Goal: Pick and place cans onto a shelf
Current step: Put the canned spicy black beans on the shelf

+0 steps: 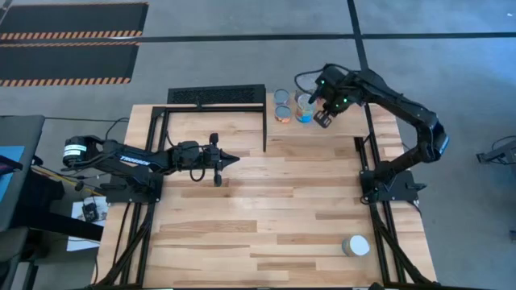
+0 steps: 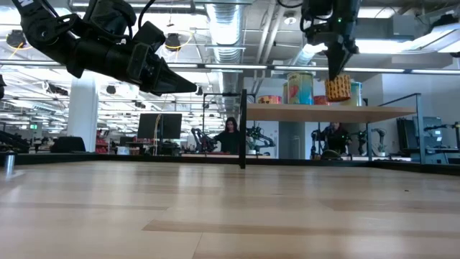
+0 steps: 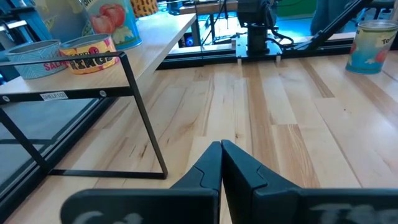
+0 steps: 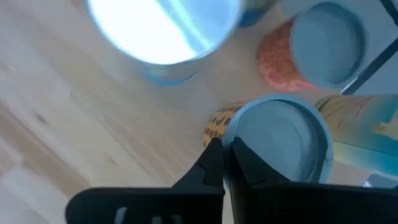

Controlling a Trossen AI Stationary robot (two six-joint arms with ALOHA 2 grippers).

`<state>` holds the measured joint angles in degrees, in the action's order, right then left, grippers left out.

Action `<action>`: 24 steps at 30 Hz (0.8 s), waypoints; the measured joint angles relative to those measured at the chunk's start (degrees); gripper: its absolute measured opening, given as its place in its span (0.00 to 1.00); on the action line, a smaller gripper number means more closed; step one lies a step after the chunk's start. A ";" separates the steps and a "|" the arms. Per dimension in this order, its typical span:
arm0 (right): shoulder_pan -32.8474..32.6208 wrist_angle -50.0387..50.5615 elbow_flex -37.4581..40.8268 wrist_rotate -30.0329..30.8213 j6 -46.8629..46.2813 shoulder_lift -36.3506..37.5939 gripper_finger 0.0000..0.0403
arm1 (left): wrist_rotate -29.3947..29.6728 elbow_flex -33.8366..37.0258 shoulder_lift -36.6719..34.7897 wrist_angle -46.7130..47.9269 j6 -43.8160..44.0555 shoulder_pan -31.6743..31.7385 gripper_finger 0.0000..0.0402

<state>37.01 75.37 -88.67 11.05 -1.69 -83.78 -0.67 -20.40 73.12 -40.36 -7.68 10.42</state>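
The broad pale plank tabletop (image 1: pixel 274 217) lies mostly bare through its middle and near side. One silver-topped cylindrical tin with a blue label (image 1: pixel 355 246) stands alone near the front right edge, just beside the black frame rail.

At the far edge stands the pale rectangular wooden shelf board (image 2: pixel 330 112), raised on thin black metal posts (image 2: pixel 243 129). The cluster of small tins (image 1: pixel 292 105) sits on it, packed close together, leaving little room between them. In the left wrist view a flat blue tin (image 3: pixel 31 57) and a flat orange-and-yellow tin (image 3: pixel 89 53) stand near the shelf's edge, with a taller fruit-pictured can (image 3: pixel 112 22) behind them.

The right gripper (image 1: pixel 325 115) hangs over the shelf cluster. Its fingers (image 4: pixel 211 163) are pressed almost together, their tips over the rim of a silver-topped tin with an orange spotted label (image 4: pixel 277 140); whether they actually touch or grasp it cannot be told. In the low view that orange tin (image 2: pixel 338 88) shows just under the gripper, above the shelf board.

The left gripper (image 1: pixel 228 160) hovers above the table's left-centre, fingers clenched together, holding nothing.
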 joint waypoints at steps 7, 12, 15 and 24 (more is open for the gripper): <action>1.38 -2.22 -0.04 -0.77 -7.80 0.03 0.03 | 0.00 0.00 0.00 0.02 -0.02 0.02 0.00; 1.38 -3.09 -0.04 -0.52 -13.99 0.03 0.03 | 0.00 0.00 0.02 -0.09 0.00 0.01 0.00; 1.37 -4.03 -0.04 -0.61 -16.57 0.03 0.03 | 0.00 0.00 0.02 -0.11 0.02 0.02 0.00; 0.86 -5.68 0.52 -0.51 -15.21 0.09 0.04 | 0.00 0.00 0.02 -0.19 0.41 0.00 0.00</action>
<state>37.87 69.69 -88.15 10.54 -16.90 -83.69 -0.67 -20.40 73.14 -40.55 -7.27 10.42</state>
